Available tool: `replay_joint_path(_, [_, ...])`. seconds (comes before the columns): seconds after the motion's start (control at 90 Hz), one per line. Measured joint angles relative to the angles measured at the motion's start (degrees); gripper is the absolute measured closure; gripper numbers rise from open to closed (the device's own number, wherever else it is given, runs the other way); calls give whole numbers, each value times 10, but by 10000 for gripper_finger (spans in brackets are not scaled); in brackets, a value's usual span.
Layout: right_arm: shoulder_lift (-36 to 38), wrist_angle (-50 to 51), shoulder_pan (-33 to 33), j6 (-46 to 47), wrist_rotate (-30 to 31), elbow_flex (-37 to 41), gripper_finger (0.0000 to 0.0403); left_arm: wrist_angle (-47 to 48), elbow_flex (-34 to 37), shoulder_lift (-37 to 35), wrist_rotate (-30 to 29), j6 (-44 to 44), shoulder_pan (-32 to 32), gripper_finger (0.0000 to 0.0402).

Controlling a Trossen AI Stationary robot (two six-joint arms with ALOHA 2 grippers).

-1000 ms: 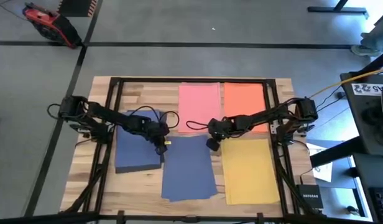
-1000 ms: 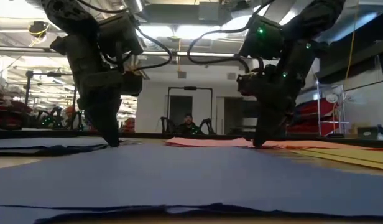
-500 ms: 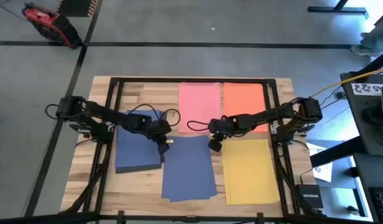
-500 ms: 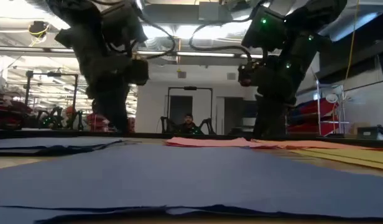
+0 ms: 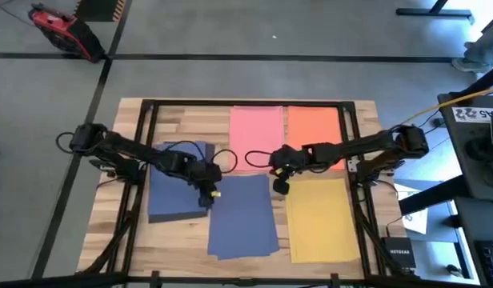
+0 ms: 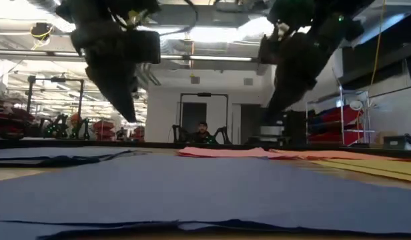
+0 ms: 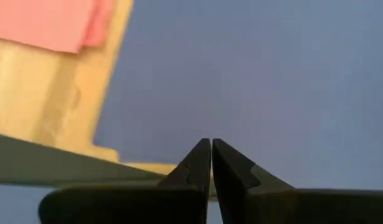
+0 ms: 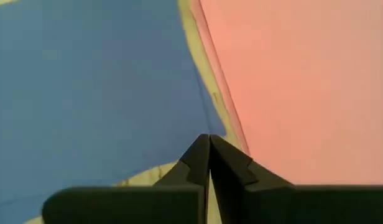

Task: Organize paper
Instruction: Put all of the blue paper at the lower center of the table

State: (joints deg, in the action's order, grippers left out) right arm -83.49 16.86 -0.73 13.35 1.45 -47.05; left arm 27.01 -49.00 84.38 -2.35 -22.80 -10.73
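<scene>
Five spreads of plain matte paper are lying flat on the pale wooden plank tabletop (image 5: 178, 116). A pink rectangular sheet (image 5: 255, 132) is sitting near the far edge at the middle, with an orange-red rectangular sheet (image 5: 314, 128) just beside it toward the far right corner. A yellow rectangular sheet (image 5: 322, 218) is covering the near right part, running almost to the near edge. A blue rectangular sheet (image 5: 242, 220) is lying at the middle of the near half, slightly skewed, and a second blue stack (image 5: 173, 192), with a darker edge showing along its near side, is resting on the left part of the tabletop.

The left gripper (image 5: 206, 194) is hovering over the far left corner of the central blue sheet, between it and the left blue stack. In its wrist view the two dark fingers (image 7: 194, 165) are pressed together with nothing between them, above blue paper, bare wood and a corner of pink.

The right gripper (image 5: 280, 178) is hanging above the gap where the central blue sheet, the pink sheet and the yellow sheet come near each other. Its fingers (image 8: 194, 158) are likewise clenched on nothing, pointing at the strip of wood between blue and pink.

In the low view both grippers are raised clear of the paper, and a person (image 6: 203, 132) is sitting far behind the table.
</scene>
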Motion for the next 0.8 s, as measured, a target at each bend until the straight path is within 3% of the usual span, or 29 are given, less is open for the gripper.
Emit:
replay_joint_path(0.233, [9, 34, -79, -17, -1, 0, 403, 57, -17, 0, 6, -26, -107, 402])
replay_joint_path(0.433, [9, 32, -167, 67, -7, 0, 403, 60, -17, 0, 13, -47, -191, 402])
replay_joint_path(0.8, [-44, -34, -254, 178, -5, -1, 403, -10, -12, 58, 0, -81, -239, 402])
